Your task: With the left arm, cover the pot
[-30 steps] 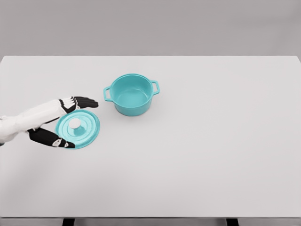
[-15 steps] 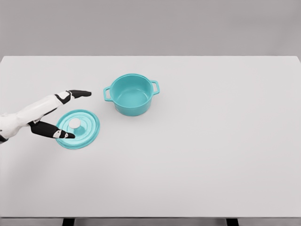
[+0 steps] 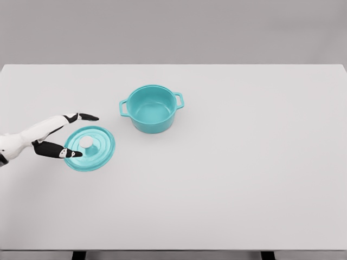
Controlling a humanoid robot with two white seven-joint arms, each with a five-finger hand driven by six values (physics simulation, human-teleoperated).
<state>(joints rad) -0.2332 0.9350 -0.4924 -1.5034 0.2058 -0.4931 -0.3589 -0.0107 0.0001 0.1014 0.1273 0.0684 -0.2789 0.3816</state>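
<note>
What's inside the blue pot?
Nothing shows inside the pot: only its bare teal bottom and inner wall. Its near wall hides a thin strip of the bottom. The lid lies apart on the table.

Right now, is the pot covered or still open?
Open. The teal pot shows its empty inside, and the lid lies flat on the table to its left, beside the open left hand.

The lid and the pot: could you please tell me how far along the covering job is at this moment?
Nothing is finished yet. The teal pot stands open on the white table, and the lid lies flat beside it, to its left, knob up. In hand: the left hand is at the lid's left edge with fingers spread, holding nothing. Left to do: grasp the lid, lift it, carry it over and set it on the pot.
</note>
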